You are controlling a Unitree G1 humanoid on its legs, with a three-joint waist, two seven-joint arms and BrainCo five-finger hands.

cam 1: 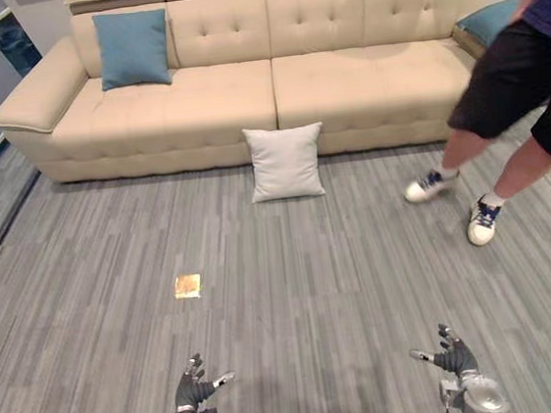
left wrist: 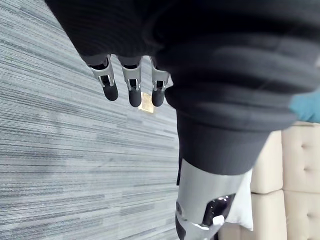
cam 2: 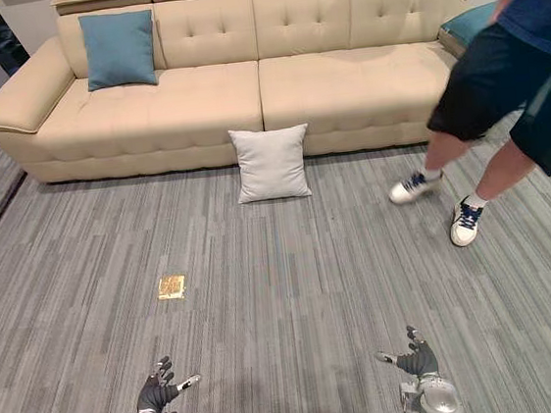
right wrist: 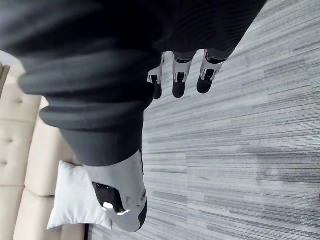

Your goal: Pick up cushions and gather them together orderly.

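Leaning against the front of the sofa (cam 1: 244, 91), near its middle, a white cushion (cam 1: 286, 162) stands upright on the grey floor (cam 1: 314, 291). A blue cushion (cam 1: 133, 48) rests against the backrest on the left part of the seat. A second blue cushion (cam 1: 490, 19) lies at the far right end of the sofa, partly hidden by a person (cam 1: 518, 72) who walks there in dark shorts and white shoes. A small yellow square (cam 1: 187, 286) lies flat on the floor, well apart from the cushions. The left hand (cam 1: 189, 391) and the right hand (cam 1: 456, 357) hang well above the floor, far from all cushions, both with fingers straight, thumbs spread, and grasping nothing.
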